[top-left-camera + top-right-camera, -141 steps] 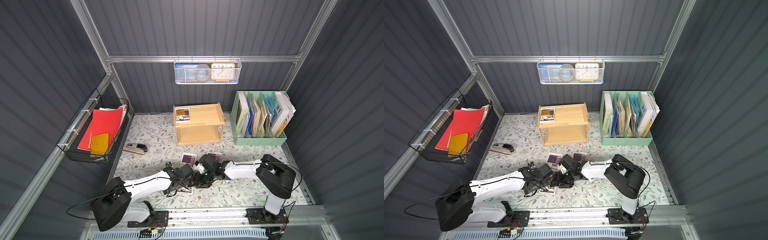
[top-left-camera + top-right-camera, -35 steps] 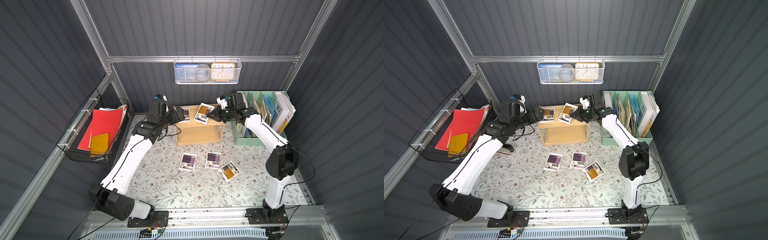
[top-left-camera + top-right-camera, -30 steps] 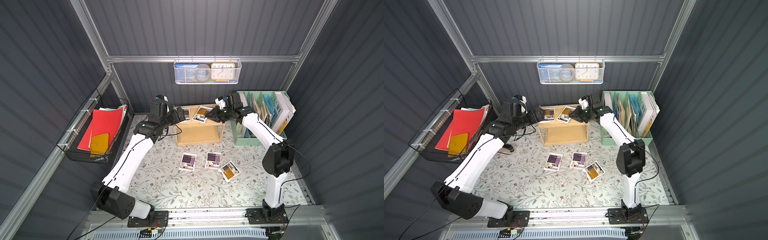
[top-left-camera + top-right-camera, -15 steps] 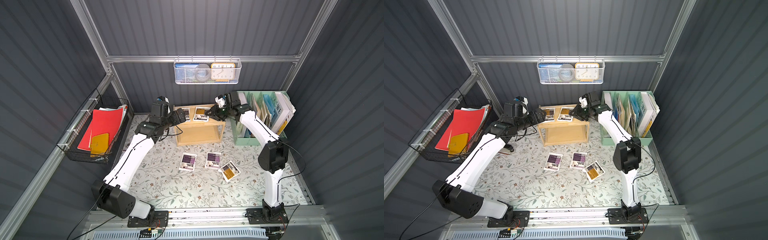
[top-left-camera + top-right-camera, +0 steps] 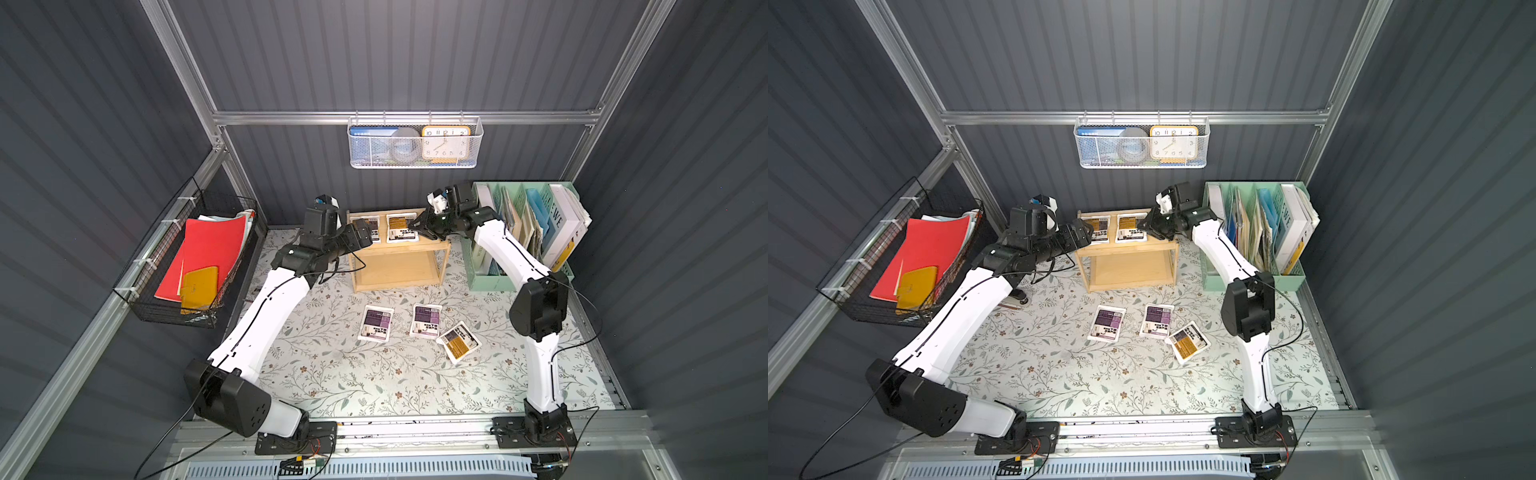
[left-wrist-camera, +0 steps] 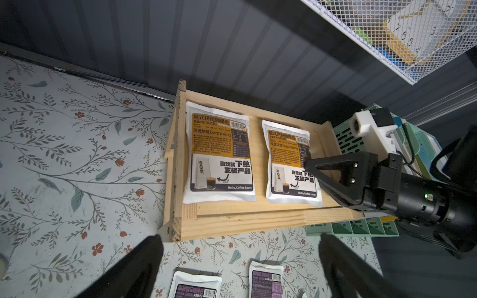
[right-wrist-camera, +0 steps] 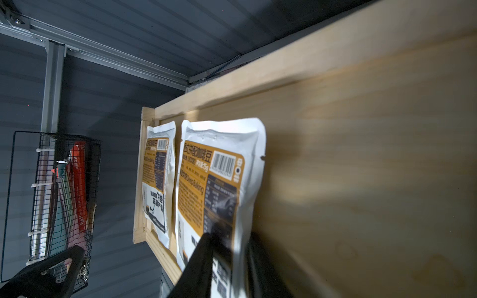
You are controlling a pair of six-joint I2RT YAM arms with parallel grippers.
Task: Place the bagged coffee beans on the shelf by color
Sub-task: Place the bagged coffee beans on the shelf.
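Observation:
The light wooden shelf (image 5: 399,249) stands at the back. Two yellow-orange bagged coffee beans lie flat side by side on its top tray: one at the left end (image 6: 219,154), one beside it (image 6: 289,165). My right gripper (image 5: 415,227) reaches in from the right and is shut on the second pouch's edge (image 7: 219,180), its fingers above and below it. My left gripper (image 6: 240,238) hangs open at the shelf's left front, holding nothing. Two purple pouches (image 5: 376,323) (image 5: 426,320) and a yellow one (image 5: 457,343) lie on the floral floor.
A mint-green file organizer (image 5: 528,232) full of books stands right of the shelf, close behind my right arm. A white mesh basket (image 5: 415,143) with a clock hangs on the back wall. A black wire basket (image 5: 195,257) with red folders hangs at the left.
The right gripper has brought the yellow pouch up from the floor, so it now lies flat on the top tray beside the first. The left gripper has risen to the shelf's left end.

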